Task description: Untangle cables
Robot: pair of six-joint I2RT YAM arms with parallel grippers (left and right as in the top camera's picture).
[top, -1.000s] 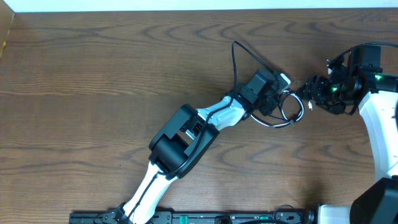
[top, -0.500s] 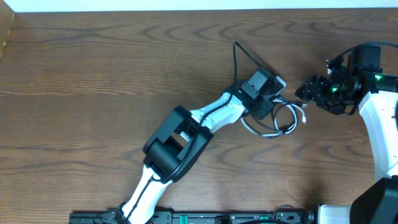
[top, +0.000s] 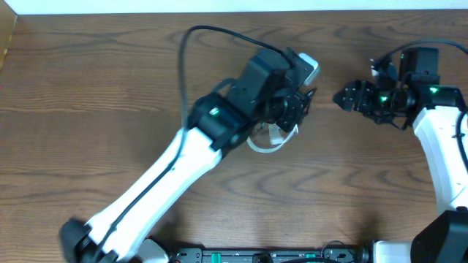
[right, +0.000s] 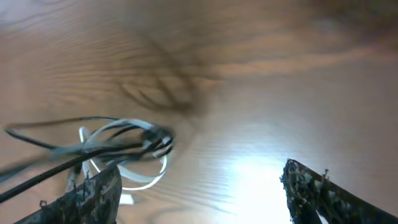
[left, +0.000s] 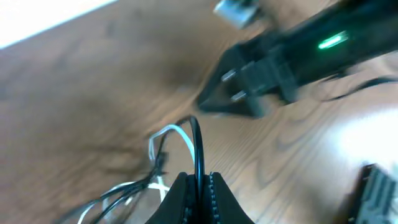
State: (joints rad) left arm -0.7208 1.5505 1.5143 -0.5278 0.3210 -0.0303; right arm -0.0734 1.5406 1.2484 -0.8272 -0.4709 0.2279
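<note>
My left gripper [left: 199,179] has its fingers pressed together, pinching the black cable [left: 198,142]. The cord rises straight out from between the tips, then bends over in a narrow loop. Just beyond that bend, the white cable [left: 173,130] curls beside it. Both cords trail down and to the left toward the wooden table [left: 87,74]. The view is too blurred for me to tell whether they rest on it.

My right gripper [right: 202,186] is spread wide. One finger sits at each lower corner of its wrist view, with bare wood and part of the white cable showing between them. It holds nothing and touches nothing. Farther out in that view, the two cables run together as a small tangle, with the white loop wound round the black strands.

From overhead, the white loop shows just beneath my left gripper, near the middle of the table. My right gripper is a little apart to its right, pointing toward it.
</note>
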